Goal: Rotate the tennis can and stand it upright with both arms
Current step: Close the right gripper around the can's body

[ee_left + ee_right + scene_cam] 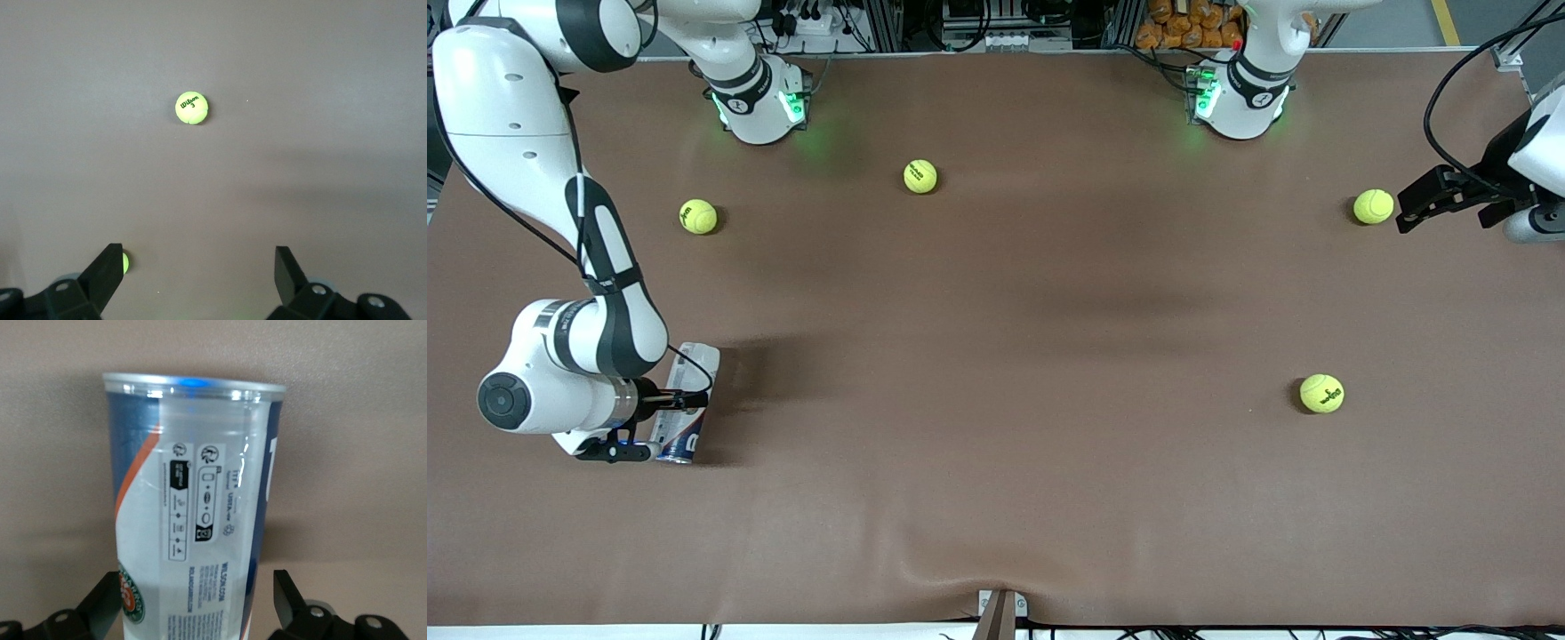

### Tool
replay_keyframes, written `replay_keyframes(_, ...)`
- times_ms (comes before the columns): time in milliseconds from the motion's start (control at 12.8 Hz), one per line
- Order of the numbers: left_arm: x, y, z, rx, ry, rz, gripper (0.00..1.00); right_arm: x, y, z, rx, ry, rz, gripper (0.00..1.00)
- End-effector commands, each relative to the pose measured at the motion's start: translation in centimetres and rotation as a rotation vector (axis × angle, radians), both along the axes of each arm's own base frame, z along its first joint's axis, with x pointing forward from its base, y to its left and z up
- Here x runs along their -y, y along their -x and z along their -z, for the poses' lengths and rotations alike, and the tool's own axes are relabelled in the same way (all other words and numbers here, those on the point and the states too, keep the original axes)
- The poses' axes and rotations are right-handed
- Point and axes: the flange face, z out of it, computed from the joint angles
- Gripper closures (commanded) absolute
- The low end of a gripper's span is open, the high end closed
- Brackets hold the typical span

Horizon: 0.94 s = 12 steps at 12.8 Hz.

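Observation:
The tennis can (695, 364) lies on its side on the brown table (996, 356) at the right arm's end, its silver-rimmed end toward the front camera. My right gripper (660, 425) is down at the can with its fingers on either side of the can's body. In the right wrist view the can (193, 487) fills the space between the fingers of the right gripper (197, 587). The fingers are open, with a gap at one finger. My left gripper (1445, 213) is open and empty at the left arm's end, high above the table. It also shows in the left wrist view (198, 257).
Loose yellow-green tennis balls lie on the table: one (698, 216) and another (919, 176) near the right arm's base, and one (1321, 393) nearer the front camera. The left wrist view shows a ball (191, 108) and another ball (125, 261) half hidden by a finger.

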Motion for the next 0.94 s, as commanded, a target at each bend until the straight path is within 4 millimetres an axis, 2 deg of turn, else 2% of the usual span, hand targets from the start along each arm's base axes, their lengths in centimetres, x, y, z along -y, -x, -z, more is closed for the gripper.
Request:
replay_keyframes(0,-0.1,-0.2,0.1,-0.013,0.018,0.022,0.0,-0.1,-0.3,0.9,-0.001,0.0,-0.016,0.0)
replay_keyframes(468,-0.1,-0.3,0.1,-0.013,0.018,0.022,0.0,-0.2,-0.1,1.6,-0.003,-0.001,-0.017,0.0)
replay_keyframes(546,-0.1,-0.3,0.1,-0.013,0.018,0.022,0.0,-0.2,0.0,1.8,-0.003,-0.001,-0.017,0.26)
replay_keyframes(624,-0.1,-0.3,0.1,-0.013,0.018,0.022,0.0,-0.2,0.1,1.9,-0.003,-0.001,-0.017,0.4)
replay_keyframes(858,-0.1,-0.3,0.1,-0.013,0.018,0.022,0.0,-0.4,0.0,1.8,-0.001,-0.001,-0.02,0.41)
